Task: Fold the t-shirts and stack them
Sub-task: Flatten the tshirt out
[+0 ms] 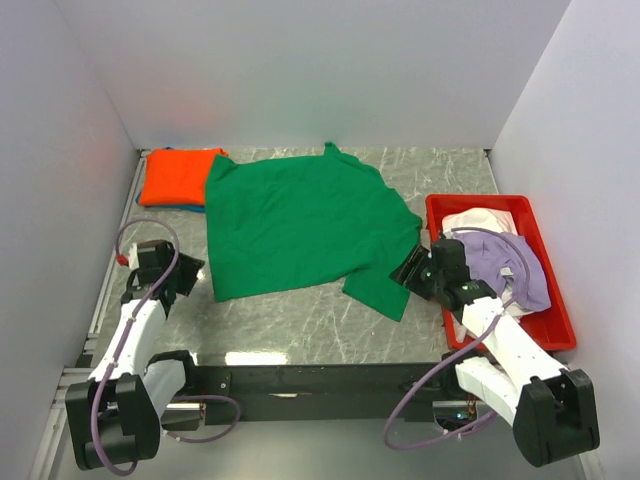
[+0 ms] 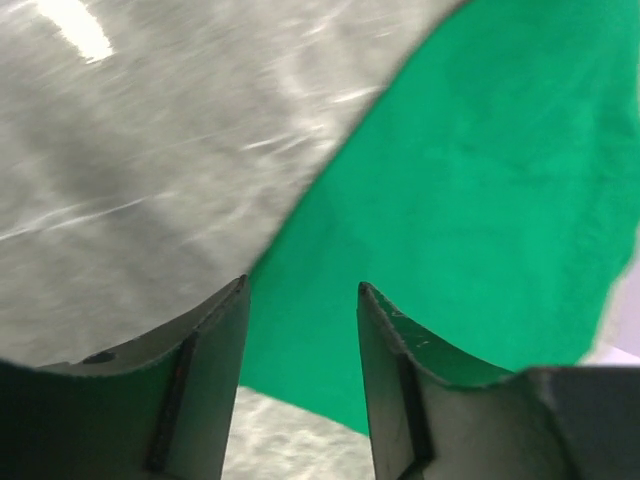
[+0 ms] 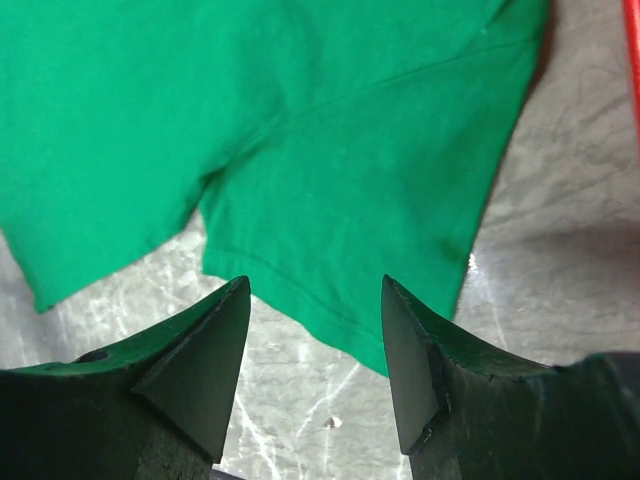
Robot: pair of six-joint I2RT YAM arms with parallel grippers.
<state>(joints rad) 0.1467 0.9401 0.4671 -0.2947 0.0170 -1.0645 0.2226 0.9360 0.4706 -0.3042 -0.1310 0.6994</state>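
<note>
The green t-shirt [image 1: 300, 225] lies spread flat in the middle of the table [image 1: 300, 325], one sleeve toward the near right. The orange t-shirt [image 1: 178, 176] sits folded at the far left on a blue t-shirt [image 1: 185, 207]. The lilac t-shirt [image 1: 515, 265] and the white t-shirt [image 1: 478, 220] lie crumpled in the tray [image 1: 560, 320] at the right.

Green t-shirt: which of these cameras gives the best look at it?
The top external view. It shows nearly the whole green t-shirt spread out on the table, neckline and sleeves included. The left wrist view catches only a plain patch and one curved edge; the right wrist view shows just a sleeve and nearby cloth.
</note>
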